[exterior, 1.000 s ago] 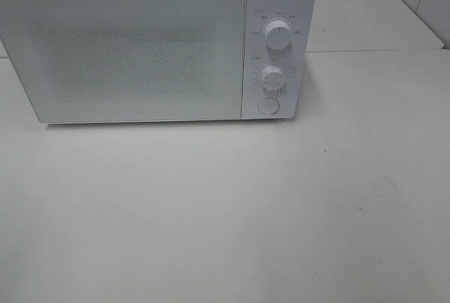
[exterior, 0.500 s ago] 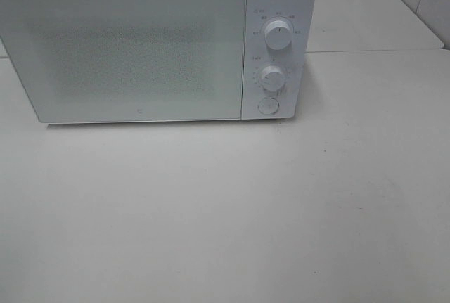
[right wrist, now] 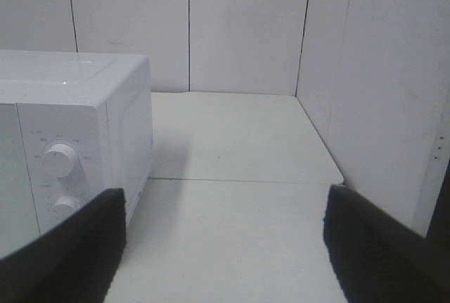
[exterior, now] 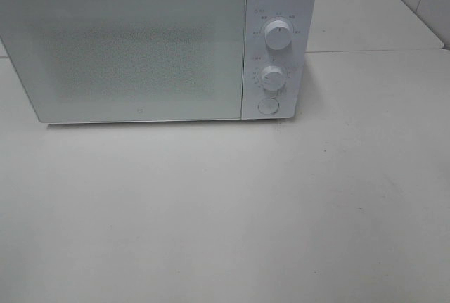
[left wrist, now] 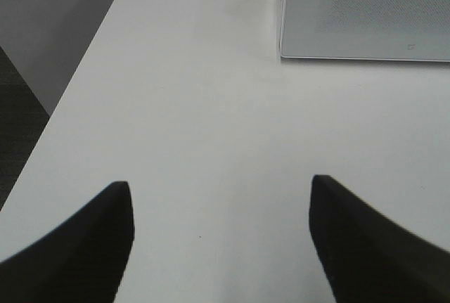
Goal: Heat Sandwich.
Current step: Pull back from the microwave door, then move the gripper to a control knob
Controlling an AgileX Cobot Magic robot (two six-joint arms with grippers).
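Note:
The sandwich and its pink plate are not in view in any frame. A white microwave (exterior: pixel 155 43) stands at the back of the table with its door (exterior: pixel 126 53) shut; it also shows in the left wrist view (left wrist: pixel 365 11) and the right wrist view (right wrist: pixel 70 134). It has two round knobs (exterior: pixel 279 36) and a round button (exterior: pixel 267 106) on its right panel. My left gripper (left wrist: pixel 219 226) is open and empty above the bare table. My right gripper (right wrist: pixel 223 240) is open and empty, to the right of the microwave. Neither gripper shows in the exterior high view.
The white table (exterior: pixel 225 211) spreads in front of the microwave. Its left edge (left wrist: pixel 67 99) drops to a dark floor. White wall panels (right wrist: pixel 365 85) close off the back and right side.

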